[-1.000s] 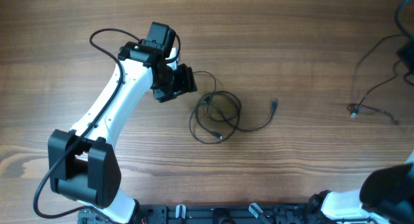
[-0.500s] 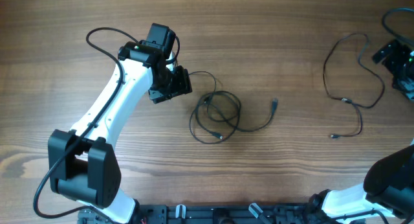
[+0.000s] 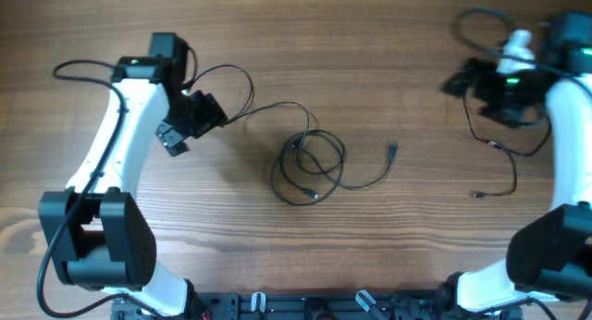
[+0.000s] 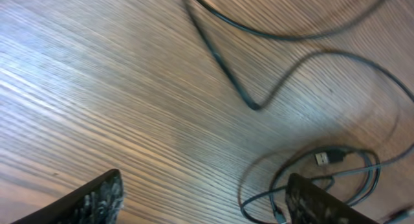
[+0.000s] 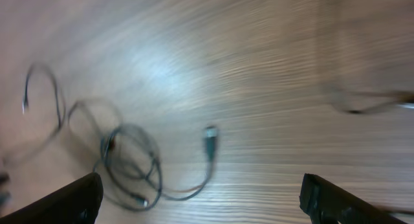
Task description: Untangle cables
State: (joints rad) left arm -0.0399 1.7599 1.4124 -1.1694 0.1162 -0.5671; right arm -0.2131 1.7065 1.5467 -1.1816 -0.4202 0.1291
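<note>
The cables lie in two lots on the wooden table. A knotted bundle sits mid-table, with one plug trailing right and a long strand drawn out left toward my left gripper. The left wrist view shows that strand and the bundle beyond my left gripper, which is open and holds nothing. A separate cable lies at the right, just below my right gripper. The right wrist view shows the bundle ahead of my right gripper, open and empty.
The left arm's own thick black cable loops over the table at the far left. The right arm reaches in along the right edge. Bare wood spans the back of the table.
My left gripper pulled back to the left, uncovering a strand of the bundle, and opened wider. My right gripper laid the separate cable down, opened, and swung left over it.
</note>
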